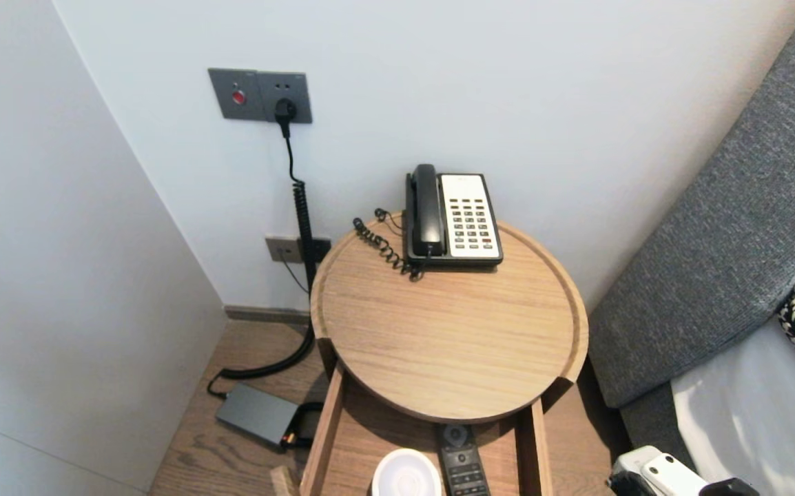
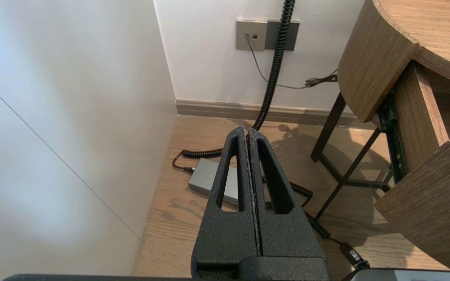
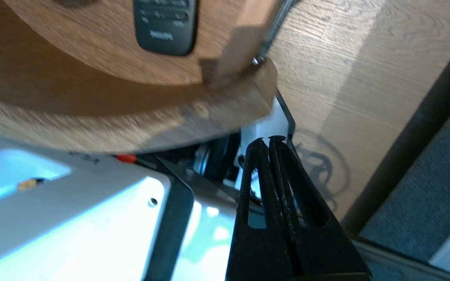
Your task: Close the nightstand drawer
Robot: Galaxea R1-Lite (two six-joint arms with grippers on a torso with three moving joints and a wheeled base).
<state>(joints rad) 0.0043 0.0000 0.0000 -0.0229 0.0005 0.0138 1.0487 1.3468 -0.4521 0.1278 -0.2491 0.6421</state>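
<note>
A round wooden bedside table (image 1: 452, 337) stands against the wall with its drawer (image 1: 323, 430) pulled out toward me. In the drawer lie a black remote control (image 1: 461, 463) and a white round object (image 1: 406, 475). My right gripper (image 3: 268, 138) is shut and holds nothing. It hangs low beside the drawer's curved front panel (image 3: 131, 125), with the remote control (image 3: 165, 24) showing above that panel. My right arm's white wrist (image 1: 652, 474) shows in the head view, to the right of the drawer. My left gripper (image 2: 247, 130) is shut, empty and parked, pointing at the floor left of the table.
A black and white telephone (image 1: 452, 217) with a coiled cord sits at the back of the tabletop. A grey power adapter (image 1: 257, 413) and black coiled cable (image 1: 304, 234) lie on the floor at the left, below a wall socket (image 1: 260, 95). A grey upholstered bed (image 1: 721, 248) borders the right.
</note>
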